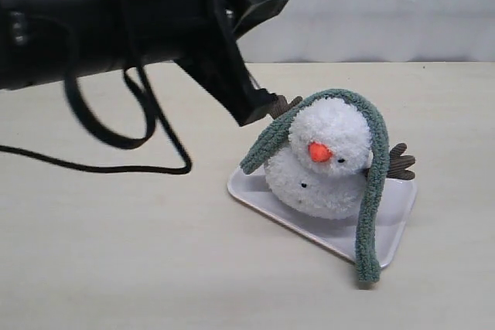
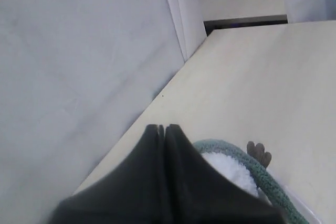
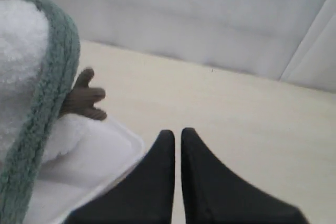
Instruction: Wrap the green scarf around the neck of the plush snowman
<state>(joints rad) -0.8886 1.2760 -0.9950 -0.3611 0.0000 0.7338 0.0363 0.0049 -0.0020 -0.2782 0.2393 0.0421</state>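
Exterior view, green scarf (image 1: 371,191): 1, draped over plush snowman (image 1: 329,160) head, both ends hanging.
Snowman: 1, on white tray (image 1: 394,222).
Left gripper (image 1: 259,110): closed, empty, high above table.
Right gripper (image 3: 177,135): closed, empty, near tray.

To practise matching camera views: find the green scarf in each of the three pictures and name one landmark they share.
Exterior view: the green scarf is draped over the plush snowman's head, both ends hanging down, right of centre.
Left wrist view: a curved strip in the lower right corner, beside the shut left gripper.
Right wrist view: a band down the left edge.
Shared landmark: the brown twig arm.
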